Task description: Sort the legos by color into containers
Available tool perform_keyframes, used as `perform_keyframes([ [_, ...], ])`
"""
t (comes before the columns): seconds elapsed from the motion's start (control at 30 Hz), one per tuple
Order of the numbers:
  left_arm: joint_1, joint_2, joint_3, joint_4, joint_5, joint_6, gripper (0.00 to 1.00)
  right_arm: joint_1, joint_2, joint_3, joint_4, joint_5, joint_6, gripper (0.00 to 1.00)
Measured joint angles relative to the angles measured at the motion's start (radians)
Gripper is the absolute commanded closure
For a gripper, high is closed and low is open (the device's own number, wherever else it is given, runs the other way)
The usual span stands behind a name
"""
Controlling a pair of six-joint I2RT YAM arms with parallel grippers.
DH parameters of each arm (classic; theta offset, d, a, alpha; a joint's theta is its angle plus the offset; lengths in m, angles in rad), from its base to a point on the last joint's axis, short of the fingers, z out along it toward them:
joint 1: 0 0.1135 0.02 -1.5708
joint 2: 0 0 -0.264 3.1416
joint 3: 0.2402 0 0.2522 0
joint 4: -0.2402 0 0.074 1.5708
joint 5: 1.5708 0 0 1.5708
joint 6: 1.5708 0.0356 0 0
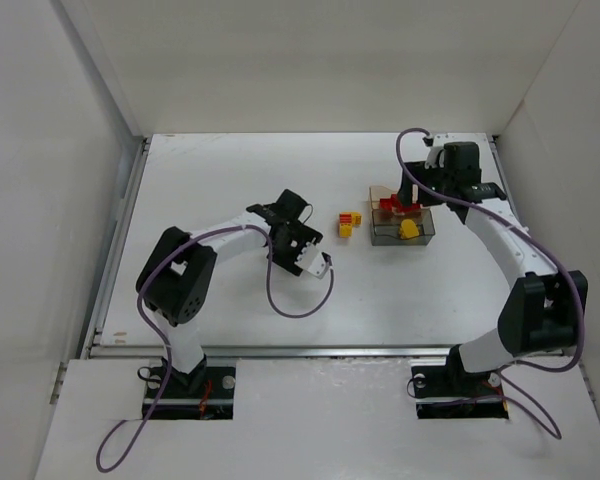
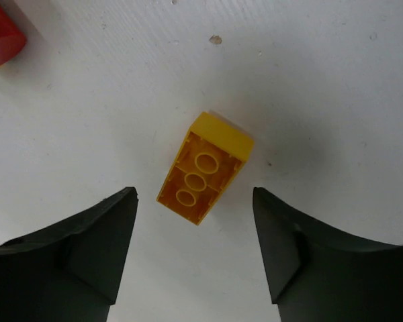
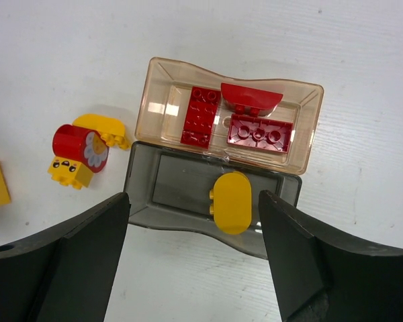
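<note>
Since the yellow brick point(image 2: 203, 168) lies on the table point(image 2: 322, 80) with its hollow underside showing, between the spread fingers of the left gripper point(image 2: 195, 194) and untouched, it looks light, rigid and slick, probably best pinched across its long flat sides.

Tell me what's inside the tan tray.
Three red legos lie inside the tan tray, no yellow. The right wrist view shows its whole floor; from above, the right gripper covers part of it.
</note>
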Motion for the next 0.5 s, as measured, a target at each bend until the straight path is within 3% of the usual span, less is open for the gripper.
perform_keyframes([
  [0.33,-0.006,0.017,-0.048,0.050,-0.005,0.080,0.56,0.000,-0.038,-0.015,0.005,-0.015,-0.021,0.17],
  [0.47,-0.009,0.026,-0.043,0.053,-0.006,0.123,0.72,0.000,-0.038,-0.015,0.005,-0.024,-0.025,0.17],
  [0.5,-0.010,0.027,-0.043,0.054,-0.006,0.133,0.81,0.000,-0.038,-0.015,0.005,-0.027,-0.026,0.17],
])
